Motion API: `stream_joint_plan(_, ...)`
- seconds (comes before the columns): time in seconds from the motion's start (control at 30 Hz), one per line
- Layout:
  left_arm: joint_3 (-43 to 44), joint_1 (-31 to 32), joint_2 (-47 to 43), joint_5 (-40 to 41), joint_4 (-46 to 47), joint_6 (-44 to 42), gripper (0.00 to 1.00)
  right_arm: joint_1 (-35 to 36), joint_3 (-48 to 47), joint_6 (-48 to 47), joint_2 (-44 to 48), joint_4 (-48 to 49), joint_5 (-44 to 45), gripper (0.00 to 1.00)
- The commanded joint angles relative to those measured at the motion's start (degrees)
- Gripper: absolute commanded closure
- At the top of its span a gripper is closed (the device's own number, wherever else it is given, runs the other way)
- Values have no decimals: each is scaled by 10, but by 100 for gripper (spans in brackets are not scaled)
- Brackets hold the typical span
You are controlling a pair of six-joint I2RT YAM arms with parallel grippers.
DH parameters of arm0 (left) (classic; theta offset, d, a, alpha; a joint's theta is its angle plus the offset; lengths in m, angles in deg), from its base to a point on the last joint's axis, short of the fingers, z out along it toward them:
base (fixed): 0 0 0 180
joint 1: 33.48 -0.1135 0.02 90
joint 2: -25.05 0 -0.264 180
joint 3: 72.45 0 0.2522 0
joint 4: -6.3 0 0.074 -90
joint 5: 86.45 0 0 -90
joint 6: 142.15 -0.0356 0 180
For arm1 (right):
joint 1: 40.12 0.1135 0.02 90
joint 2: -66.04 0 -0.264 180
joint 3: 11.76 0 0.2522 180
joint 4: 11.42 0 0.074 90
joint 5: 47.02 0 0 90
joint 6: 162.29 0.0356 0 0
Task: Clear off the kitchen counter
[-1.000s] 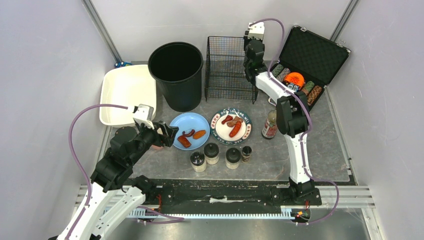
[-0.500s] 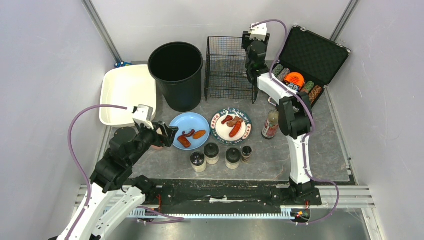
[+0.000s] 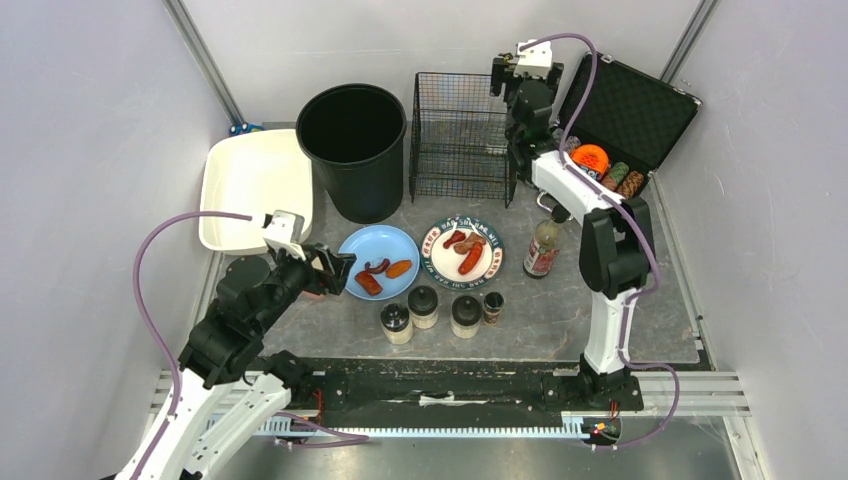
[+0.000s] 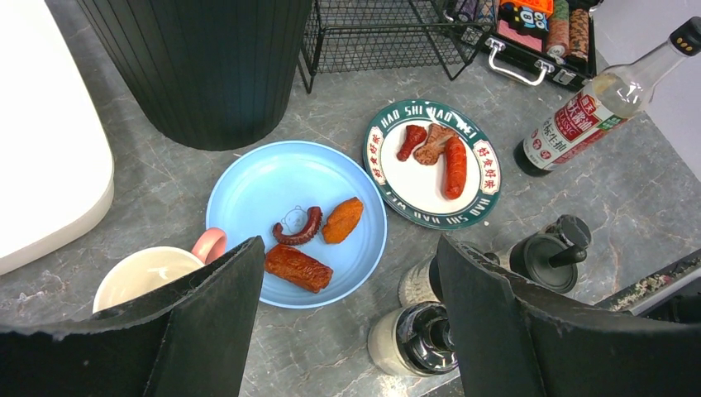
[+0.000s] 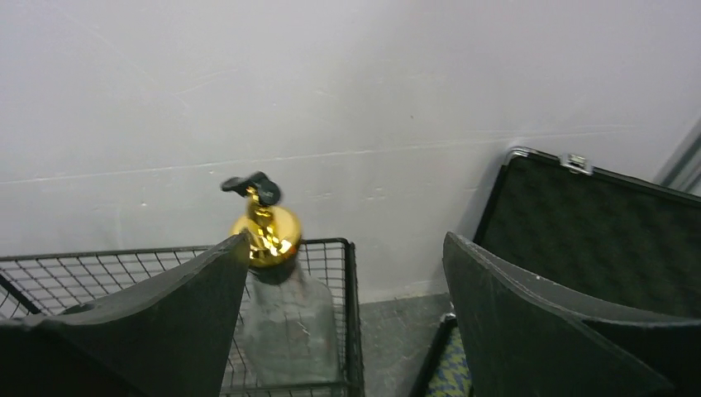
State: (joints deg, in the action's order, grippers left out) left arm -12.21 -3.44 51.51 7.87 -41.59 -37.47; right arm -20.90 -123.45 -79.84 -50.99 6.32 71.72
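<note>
While the desk beneath is bearing plates, the right end effector is gaping wide near the bottle in the basket and should be rising straight, not tipping it; the left end effector is gaping over the cup.

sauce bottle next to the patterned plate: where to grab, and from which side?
The bottle stands upright, so likely take the body at the label, approaching level from its right. The plate crowds its left; the right side is bare counter.
</note>
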Motion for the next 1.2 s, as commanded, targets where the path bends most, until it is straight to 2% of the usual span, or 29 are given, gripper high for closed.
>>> stream_joint_plan(0.0, -2, 2, -9, -6, 14, -26, 18, -2, 59, -5, 86, 21, -9, 11)
stream_joint_plan(0.23, -2, 2, -20, -3, 14, -25, 18, -2, 169, 0, 200, -12, -63, 10)
stream_joint_plan(0.47, -3, 2, -22, -7, 15, -24, 18, -3, 287, 13, 320, -53, -75, 10)
stream_joint_plan(0.7, -3, 3, -23, -7, 16, -20, 18, -3, 356, 36, 428, -146, -105, 9)
stream_joint_plan(0.87, -3, 4, -27, -3, 16, -19, 18, -2, 363, 52, 490, -262, -150, 9)
stream_joint_plan(1.17, -3, 7, -30, -6, 17, -17, 18, -2, 483, 60, 619, -297, -153, 10)
